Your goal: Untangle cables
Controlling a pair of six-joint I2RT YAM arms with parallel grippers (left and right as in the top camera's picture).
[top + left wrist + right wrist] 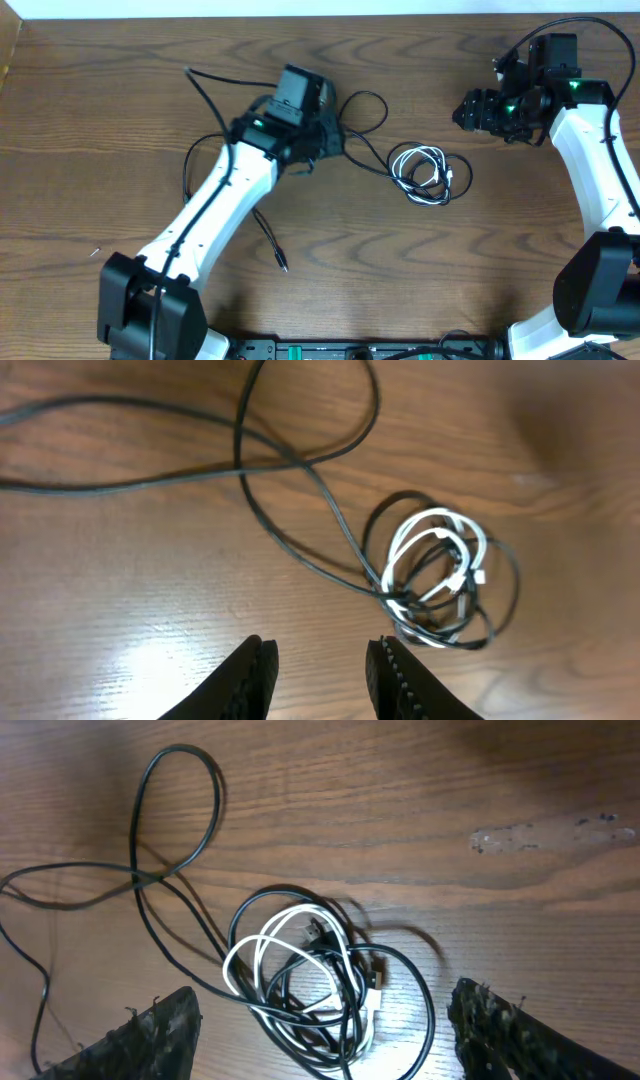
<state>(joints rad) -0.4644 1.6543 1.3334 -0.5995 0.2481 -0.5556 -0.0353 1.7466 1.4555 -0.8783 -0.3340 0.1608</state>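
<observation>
Bundle (428, 172) sits mid-tabletop (120, 120): white cable (442, 520) is coiled tight, with loops of the black cable (300, 465) wound around and through it. The black run is seen leaving the bundle toward the left arm (230, 190), crossing itself once in an open loop, with one plug end (283, 266) lying free on the near side of that arm. Left tool (322, 665) is held well up, jaws apart, nothing between them, just short of the bundle on the black-run side. Right tool (322, 1005) is spread wide and empty, well off to the right of the bundle, which is framed in its own view. Judged step: first grasps for pulling the coil apart. Only one cable should be taken per tool: the white coil pinched on an outer turn where no black strand overlaps, the black run pinched close to where it enters the bundle. The pull is best kept low, slow and in opposite directions. The self-crossing loop should be watched, as it looks likely to tighten into a knot. The white connector (480, 575) could snag on a black turn, so slack should be fed back if resistance is met
</observation>
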